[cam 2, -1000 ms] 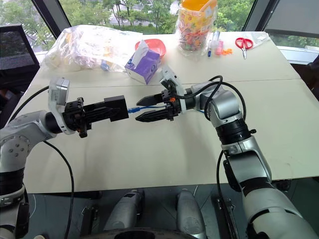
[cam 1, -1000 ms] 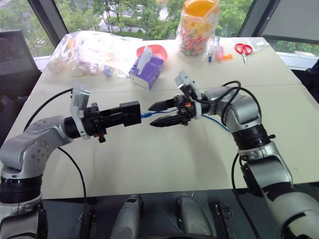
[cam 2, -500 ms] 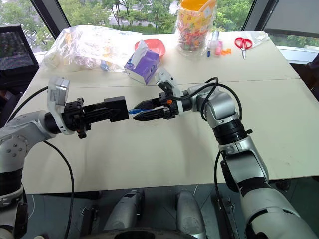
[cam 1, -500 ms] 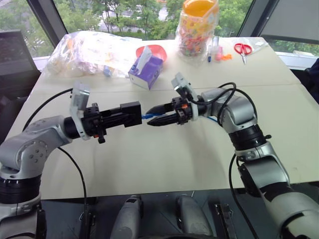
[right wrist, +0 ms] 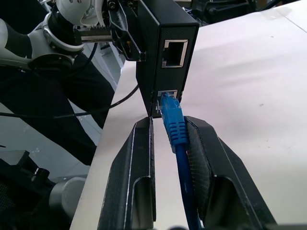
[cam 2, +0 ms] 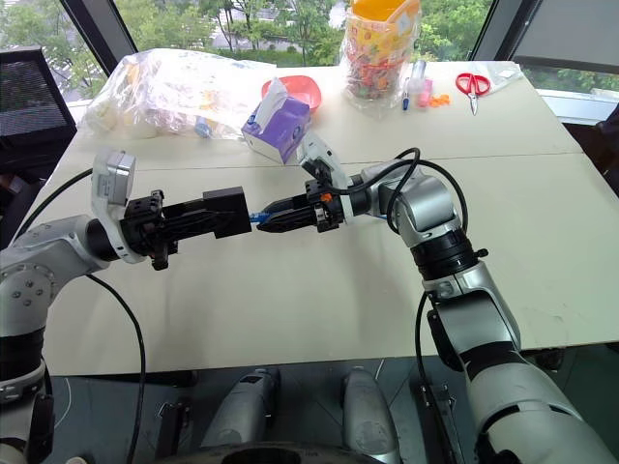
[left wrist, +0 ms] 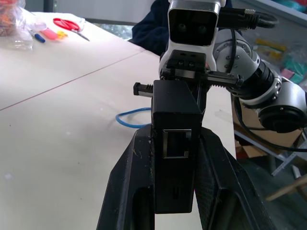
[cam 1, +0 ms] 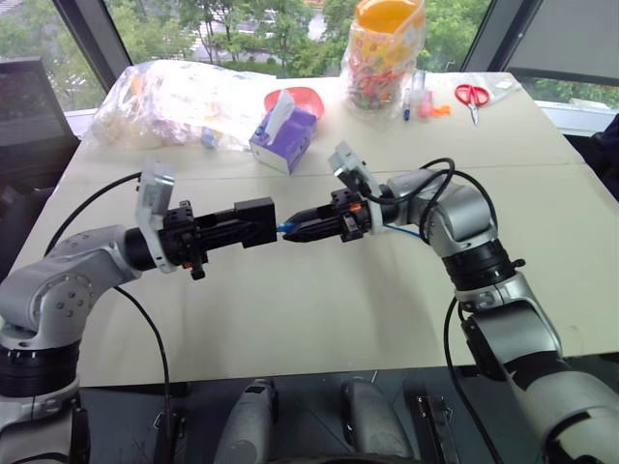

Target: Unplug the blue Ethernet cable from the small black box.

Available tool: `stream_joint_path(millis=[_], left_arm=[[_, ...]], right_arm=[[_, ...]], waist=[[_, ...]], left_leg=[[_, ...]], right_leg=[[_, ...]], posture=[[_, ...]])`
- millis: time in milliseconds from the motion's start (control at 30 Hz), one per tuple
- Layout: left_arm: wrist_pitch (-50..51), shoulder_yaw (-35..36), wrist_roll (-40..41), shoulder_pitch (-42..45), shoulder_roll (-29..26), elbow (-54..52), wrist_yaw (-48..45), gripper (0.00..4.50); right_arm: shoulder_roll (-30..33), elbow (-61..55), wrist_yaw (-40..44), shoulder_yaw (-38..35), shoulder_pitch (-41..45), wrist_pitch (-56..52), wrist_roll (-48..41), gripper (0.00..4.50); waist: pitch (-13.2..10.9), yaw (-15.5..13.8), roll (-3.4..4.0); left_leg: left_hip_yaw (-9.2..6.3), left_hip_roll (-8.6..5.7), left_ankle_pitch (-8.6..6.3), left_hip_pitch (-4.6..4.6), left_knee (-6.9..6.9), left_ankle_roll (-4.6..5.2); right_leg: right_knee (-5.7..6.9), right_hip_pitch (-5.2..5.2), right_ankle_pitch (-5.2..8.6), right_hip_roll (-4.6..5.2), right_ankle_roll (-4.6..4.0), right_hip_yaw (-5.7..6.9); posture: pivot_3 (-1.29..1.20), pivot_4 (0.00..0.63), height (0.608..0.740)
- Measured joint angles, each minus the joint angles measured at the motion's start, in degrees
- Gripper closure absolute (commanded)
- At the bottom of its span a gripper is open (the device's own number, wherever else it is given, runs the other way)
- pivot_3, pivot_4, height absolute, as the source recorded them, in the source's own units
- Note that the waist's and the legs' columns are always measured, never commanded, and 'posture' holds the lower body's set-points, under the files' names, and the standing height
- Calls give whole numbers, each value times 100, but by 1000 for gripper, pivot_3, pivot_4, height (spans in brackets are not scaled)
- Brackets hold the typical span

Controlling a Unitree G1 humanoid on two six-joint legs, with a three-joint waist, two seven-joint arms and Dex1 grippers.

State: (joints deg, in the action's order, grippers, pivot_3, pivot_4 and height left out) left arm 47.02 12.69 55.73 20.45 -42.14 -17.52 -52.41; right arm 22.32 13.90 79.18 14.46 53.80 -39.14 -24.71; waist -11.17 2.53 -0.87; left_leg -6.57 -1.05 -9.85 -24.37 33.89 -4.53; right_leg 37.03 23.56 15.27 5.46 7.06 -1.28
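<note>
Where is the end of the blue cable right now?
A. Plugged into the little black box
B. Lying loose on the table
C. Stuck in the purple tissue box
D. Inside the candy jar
A: in the right wrist view the blue Ethernet cable has its plug seated in the lower port of the small black box, which the left gripper holds up above the table.

Bare desk [cam 1: 319,309] under my hands; tissue box [cam 1: 283,138] and candy jar [cam 1: 385,55] crowd far side.
</note>
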Motion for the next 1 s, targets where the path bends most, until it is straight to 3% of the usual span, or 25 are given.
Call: stream_joint_path(millis=[500, 600, 633, 1000], left_arm=[[-24, -62, -139, -68, -8, -76, -121, 4019], [-23, -60, -149, -68, -17, -86, -132, 4019], [-23, -58, -148, -68, -33, -97, -156, 4019], [-16, -54, -138, -108, -80, -158, -162, 4019]], right_arm=[[-77, 111, 104, 79, 82, -67, -2, 3514], [-69, 116, 121, 80, 82, -65, 4, 4356], [-61, 117, 160, 83, 82, -60, 6, 4436], [-72, 117, 200, 96, 81, -40, 54, 4436]], waist=[[0, 1, 0], [0, 1, 0], [0, 1, 0], [0, 2, 0]], left_leg=[[0, 0, 0, 0, 1, 0], [0, 0, 0, 0, 1, 0], [0, 0, 0, 0, 1, 0], [0, 0, 0, 0, 1, 0]], right_leg=[[2, 0, -1, -1, 2, 0], [2, 0, -1, -1, 3, 0], [3, 0, -1, -1, 3, 0], [4, 0, -2, -1, 3, 0]], posture=[[0, 150, 726], [0, 150, 726], [0, 150, 726], [0, 150, 726]])
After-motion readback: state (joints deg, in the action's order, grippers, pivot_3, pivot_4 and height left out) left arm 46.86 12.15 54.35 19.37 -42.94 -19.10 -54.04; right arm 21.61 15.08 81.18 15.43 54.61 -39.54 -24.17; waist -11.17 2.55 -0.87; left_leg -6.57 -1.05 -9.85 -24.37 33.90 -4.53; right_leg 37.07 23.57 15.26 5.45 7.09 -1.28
